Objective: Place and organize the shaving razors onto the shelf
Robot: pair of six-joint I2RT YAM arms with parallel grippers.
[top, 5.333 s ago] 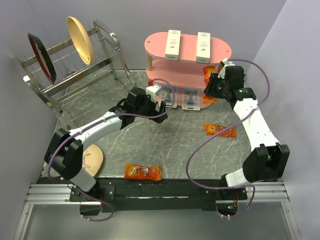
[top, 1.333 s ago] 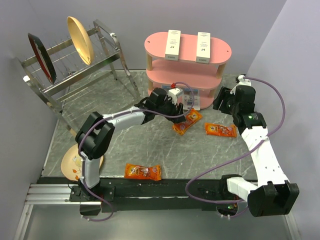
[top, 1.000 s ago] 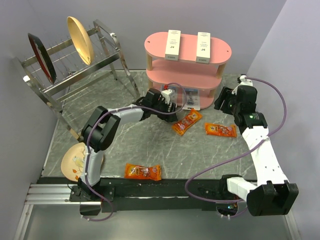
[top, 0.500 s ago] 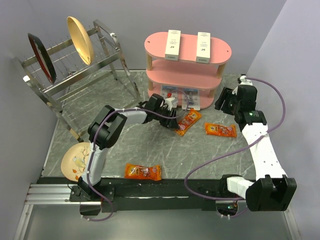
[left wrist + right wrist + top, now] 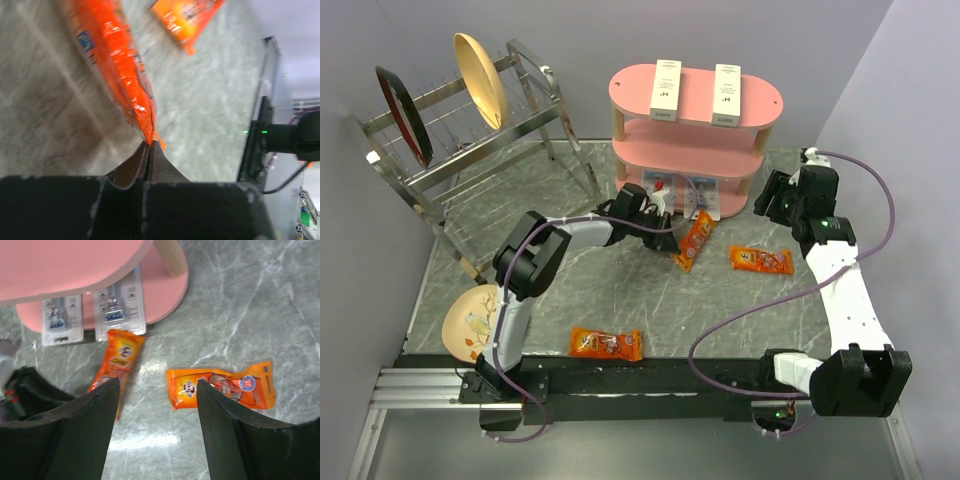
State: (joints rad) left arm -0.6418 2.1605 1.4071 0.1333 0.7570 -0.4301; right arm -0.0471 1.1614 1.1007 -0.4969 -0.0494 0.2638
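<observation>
Both shaving razors [image 5: 61,320] [image 5: 120,312] lie side by side on the bottom board of the pink shelf [image 5: 167,295], under its middle board. In the top view the shelf [image 5: 765,100] stands at the back and one razor [image 5: 702,193] shows beside my left arm. My left gripper [image 5: 150,144] is shut on the end of an orange snack packet [image 5: 115,55], just in front of the shelf [image 5: 665,236]. My right gripper [image 5: 158,382] hangs open and empty to the right of the shelf [image 5: 772,200], above the table.
A second snack packet [image 5: 220,387] lies right of the held one, a third [image 5: 606,343] near the front edge. Two white boxes [image 5: 666,88] [image 5: 728,95] sit on the shelf's top. A wire dish rack [image 5: 470,130] stands back left, a plate [image 5: 470,325] front left.
My left gripper has closed on the end of the snack packet, which has turned more upright. The right arm has hardly moved.
</observation>
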